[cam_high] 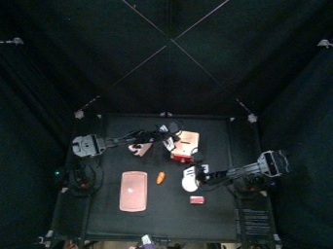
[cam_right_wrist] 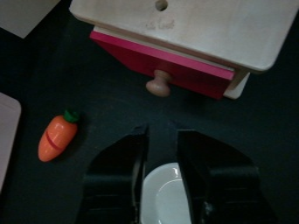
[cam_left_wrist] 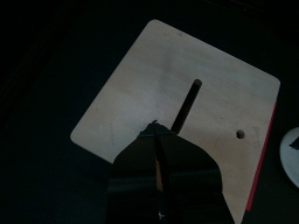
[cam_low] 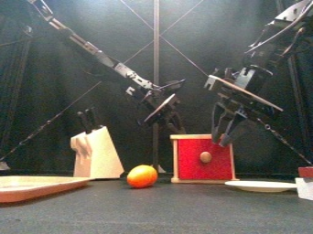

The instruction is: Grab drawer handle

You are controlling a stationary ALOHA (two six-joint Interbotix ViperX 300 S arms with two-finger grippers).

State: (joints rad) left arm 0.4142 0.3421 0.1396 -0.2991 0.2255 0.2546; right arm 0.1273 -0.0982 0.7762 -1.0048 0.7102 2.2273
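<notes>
Looking across the worktop (cam_low: pixel 184 206), I see the drawer (cam_low: pixel 202 158) a little right of the frame's centre, its red face towards the front camera. My left tool (cam_low: pixel 167 111) hangs just above it, pressed together on nothing. My right tool (cam_right_wrist: pixel 162 144) hovers before the red face; its tips are apart. The small handle (cam_right_wrist: pixel 158 85) is untouched. If I approach off line, one tip may push the light drawer backwards.

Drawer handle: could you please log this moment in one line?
drawer handle ungrasped | right gripper facing it, apart | left gripper over drawer top
</notes>
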